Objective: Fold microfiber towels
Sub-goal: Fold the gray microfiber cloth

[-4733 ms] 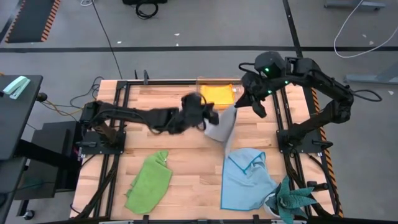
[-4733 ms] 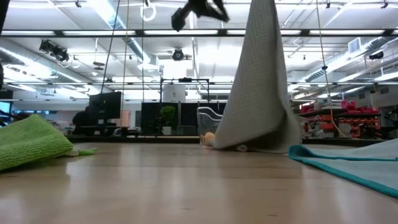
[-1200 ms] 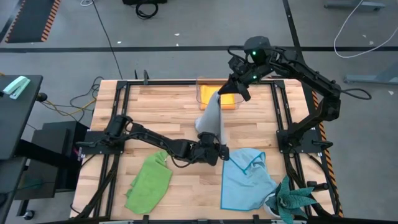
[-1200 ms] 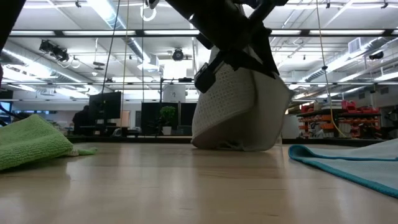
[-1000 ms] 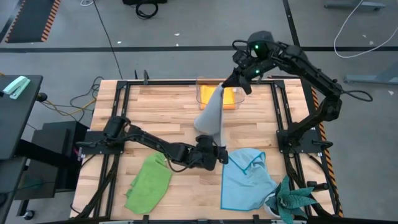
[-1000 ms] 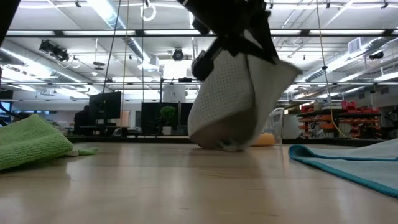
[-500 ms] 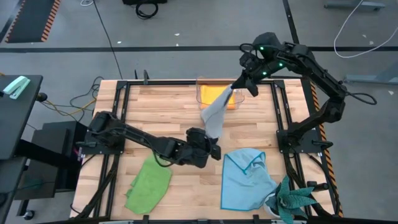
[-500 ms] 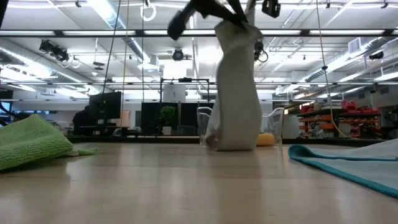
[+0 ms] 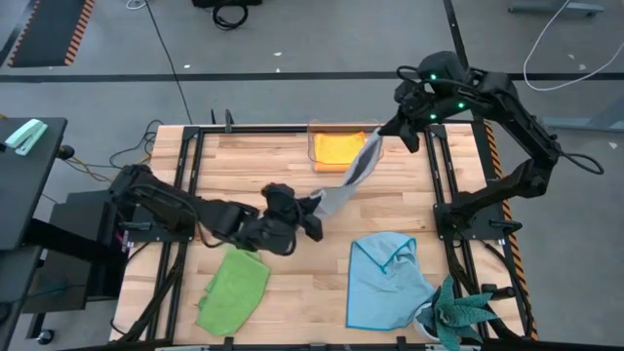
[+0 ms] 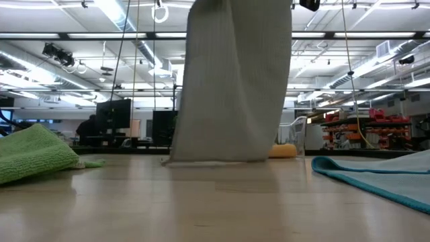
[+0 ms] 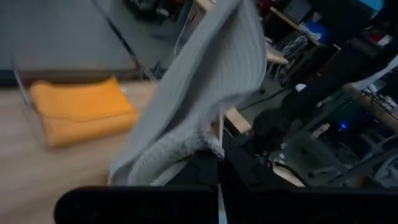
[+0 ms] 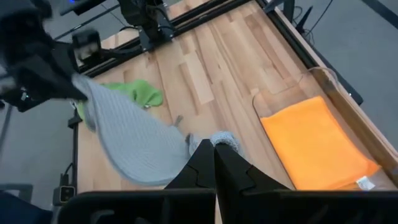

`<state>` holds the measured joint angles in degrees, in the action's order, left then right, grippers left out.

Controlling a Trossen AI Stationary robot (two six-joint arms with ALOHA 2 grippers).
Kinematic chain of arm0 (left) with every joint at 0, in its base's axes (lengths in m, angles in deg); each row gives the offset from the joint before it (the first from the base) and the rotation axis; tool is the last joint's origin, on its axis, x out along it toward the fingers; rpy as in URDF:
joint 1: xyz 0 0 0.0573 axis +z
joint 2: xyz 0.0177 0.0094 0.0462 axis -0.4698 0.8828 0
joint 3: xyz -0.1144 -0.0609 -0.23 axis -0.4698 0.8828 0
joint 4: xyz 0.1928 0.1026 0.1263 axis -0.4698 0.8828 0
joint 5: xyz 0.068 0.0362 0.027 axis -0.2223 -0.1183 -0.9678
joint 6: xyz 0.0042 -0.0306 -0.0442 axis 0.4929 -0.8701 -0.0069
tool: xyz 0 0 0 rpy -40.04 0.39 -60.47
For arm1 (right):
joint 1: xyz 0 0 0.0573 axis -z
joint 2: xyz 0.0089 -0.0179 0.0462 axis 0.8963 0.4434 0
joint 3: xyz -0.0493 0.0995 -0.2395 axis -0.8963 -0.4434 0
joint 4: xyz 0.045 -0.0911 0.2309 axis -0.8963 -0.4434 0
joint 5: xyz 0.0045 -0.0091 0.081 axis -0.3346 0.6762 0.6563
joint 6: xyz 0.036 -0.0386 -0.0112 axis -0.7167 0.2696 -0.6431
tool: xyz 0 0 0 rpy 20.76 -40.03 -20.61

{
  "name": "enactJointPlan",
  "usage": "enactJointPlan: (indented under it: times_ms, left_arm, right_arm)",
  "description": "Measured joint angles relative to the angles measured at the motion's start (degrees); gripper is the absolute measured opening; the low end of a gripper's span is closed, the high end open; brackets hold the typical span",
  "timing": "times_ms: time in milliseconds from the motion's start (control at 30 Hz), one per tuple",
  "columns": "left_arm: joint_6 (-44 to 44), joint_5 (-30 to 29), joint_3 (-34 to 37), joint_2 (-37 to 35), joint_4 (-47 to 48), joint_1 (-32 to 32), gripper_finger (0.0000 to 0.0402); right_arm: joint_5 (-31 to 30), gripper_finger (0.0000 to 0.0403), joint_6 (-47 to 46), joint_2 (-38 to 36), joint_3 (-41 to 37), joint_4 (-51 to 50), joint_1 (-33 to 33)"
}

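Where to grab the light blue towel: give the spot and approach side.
Grip the light blue towel at its far corner toward the middle of the table, coming from the bare wood there. That corner looks flat and free; the near corner opposite is crowded by the teal plant. The left gripper and right gripper are shut on the grey towel.

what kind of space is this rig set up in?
Most likely an open-plan robotics lab or workshop. The low view shows a high ceiling with strip lights, desks with monitors and stocked shelving. From above, a bare concrete floor with cables surrounds the wooden table.
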<state>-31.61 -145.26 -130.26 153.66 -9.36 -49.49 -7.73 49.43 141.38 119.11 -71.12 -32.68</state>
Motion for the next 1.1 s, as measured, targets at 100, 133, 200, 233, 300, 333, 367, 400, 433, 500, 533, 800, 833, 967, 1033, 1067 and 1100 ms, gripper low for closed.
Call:
enactJointPlan:
  times_ms: [100, 133, 200, 233, 300, 333, 367, 400, 433, 500, 533, 800, 833, 967, 1033, 1067, 1100]
  left_arm:
    - [4.5, -1.6, 0.0, -2.5, -0.3, -0.4, 0.0007]
    - [5.9, -2.7, 0.0, -3.4, -0.1, -0.7, 0.0007]
    - [8.9, -5.2, 0.0, -5.1, -0.5, -1.4, 0.0007]
    - [10.3, -6.7, 0.0, -6.1, -0.6, -1.8, 0.0007]
    - [13.1, -9.8, 0.0, -7.8, -0.8, -2.8, 0.0007]
    - [14.7, -11.0, 0.0, -8.4, -1.5, -3.2, 0.0007]
    - [16.4, -12.1, 0.0, -9.0, -1.9, -3.5, 0.0007]
    - [18.1, -12.9, 0.0, -9.5, -2.3, -3.8, 0.0007]
    - [19.8, -13.2, 0.0, -9.8, -3.6, -4.1, 0.0007]
    - [24.2, -13.6, 0.0, -10.4, -5.9, -4.1, 0.0007]
    - [26.3, -13.7, 0.0, -10.7, -7.0, -4.2, 0.0007]
    - [31.9, -14.0, 0.0, -11.4, -9.6, -4.0, 0.0007]
    - [31.9, -13.9, 0.0, -11.4, -9.6, -4.2, 0.0007]
    - [31.2, -13.9, 0.0, -11.4, -9.6, -5.0, 0.0006]
    - [30.7, -13.9, 0.0, -11.4, -9.6, -5.1, 0.0007]
    - [30.7, -13.9, 0.0, -11.4, -9.6, -5.1, 0.0007]
    - [30.7, -13.9, 0.0, -11.4, -9.6, -5.1, 0.0007]
  right_arm:
    - [-0.1, 0.0, 0.2, -0.5, 0.0, -0.9, -0.1]
    - [-0.4, 0.0, 0.5, -0.8, 0.0, -1.1, -0.1]
    - [-1.6, 0.0, 0.5, -1.5, 0.0, -1.5, -0.1]
    - [-2.3, 0.0, 0.6, -1.9, 0.0, -1.7, -0.1]
    - [-3.3, 0.0, 0.6, -2.7, 0.0, -1.8, -0.1]
    - [-3.7, 0.0, 0.5, -2.9, 0.0, -1.8, -0.1]
    - [-4.4, 0.0, 0.0, -3.1, 0.0, -1.8, -0.1]
    - [-4.9, 0.0, -0.7, -3.2, 0.0, -1.9, -0.1]
    - [-5.4, 0.0, -1.6, -3.1, 0.0, -1.9, -0.1]
    - [-5.8, 0.0, -2.8, -2.5, 0.0, -1.5, -0.1]
    - [-5.8, 0.0, -3.5, -1.8, 0.0, -0.8, -0.1]
    - [-5.2, 0.0, 1.1, 4.1, -0.1, -2.4, -1.4]
    - [-5.1, 0.0, 1.9, 4.2, -0.1, -2.3, -1.3]
    - [-5.3, 0.0001, 5.4, 4.0, -0.1, -5.1, -1.3]
    - [-5.2, 0.0004, 7.7, 3.9, -0.1, -8.0, -1.3]
    - [-5.1, 0.0006, 8.5, 3.9, -0.1, -9.2, -1.3]
    - [-5.1, 0.0009, 9.0, 3.9, -0.1, -10.2, -1.3]
